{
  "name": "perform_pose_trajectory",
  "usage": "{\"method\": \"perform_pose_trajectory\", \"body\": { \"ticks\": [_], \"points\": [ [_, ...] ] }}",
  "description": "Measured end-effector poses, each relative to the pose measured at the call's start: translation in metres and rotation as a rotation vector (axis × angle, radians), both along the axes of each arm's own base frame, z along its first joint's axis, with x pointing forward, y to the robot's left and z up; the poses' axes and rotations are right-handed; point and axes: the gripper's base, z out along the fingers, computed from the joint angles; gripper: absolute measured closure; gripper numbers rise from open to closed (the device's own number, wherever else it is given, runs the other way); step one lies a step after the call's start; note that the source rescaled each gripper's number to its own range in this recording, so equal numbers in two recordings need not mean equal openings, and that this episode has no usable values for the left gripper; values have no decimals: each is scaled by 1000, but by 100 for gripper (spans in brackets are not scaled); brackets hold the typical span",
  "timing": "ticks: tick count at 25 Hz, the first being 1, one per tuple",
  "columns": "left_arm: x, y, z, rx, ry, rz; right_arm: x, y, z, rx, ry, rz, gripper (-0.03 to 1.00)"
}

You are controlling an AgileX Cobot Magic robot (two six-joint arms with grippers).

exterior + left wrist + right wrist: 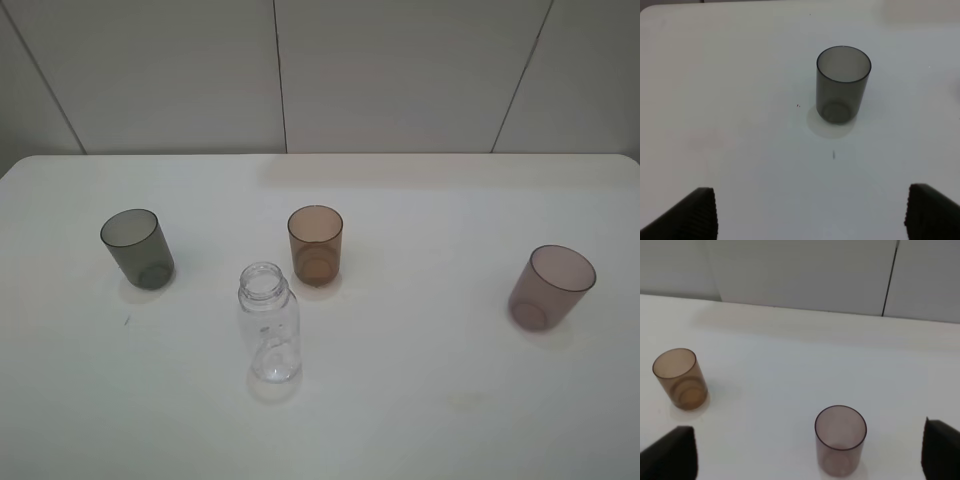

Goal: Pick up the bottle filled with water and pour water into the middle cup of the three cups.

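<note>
From the high camera, a white table [450,400] carries four things, all upright. The bottle [268,323] stands uncapped toward the near edge, left of the table's middle. The amber middle cup [316,245] stands just beyond the bottle, a little to its right, near it but not touching. The grey cup [137,248] is well apart toward the left edge, and the pink cup [550,287] well apart toward the right edge; neither arm shows in this view. In the left wrist view, the left gripper [810,212] hangs above bare tabletop with its two dark fingers [697,212] spread wide and nothing between them; the grey cup [842,84] stands ahead of it. In the right wrist view, the right gripper [810,457] also has its fingers [672,455] far apart and grips nothing; the pink cup [840,440] stands ahead between them, untouched, and the amber cup [680,378] stands farther off to one side.
</note>
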Motion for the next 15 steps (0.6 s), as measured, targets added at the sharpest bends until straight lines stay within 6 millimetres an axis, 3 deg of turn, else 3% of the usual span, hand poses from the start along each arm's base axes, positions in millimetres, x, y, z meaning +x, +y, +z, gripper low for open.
{"method": "perform_pose_trajectory", "body": {
  "ticks": [4, 8, 15],
  "points": [
    [0, 0, 0, 0, 0, 0, -8, -1, -27, 3, -24, 0, 7],
    [0, 0, 0, 0, 0, 0, -3, 0, -47, 1, 1, -1, 7],
    [0, 0, 0, 0, 0, 0, 7, 1, -62, -3, 34, -2, 7]
  ]
}}
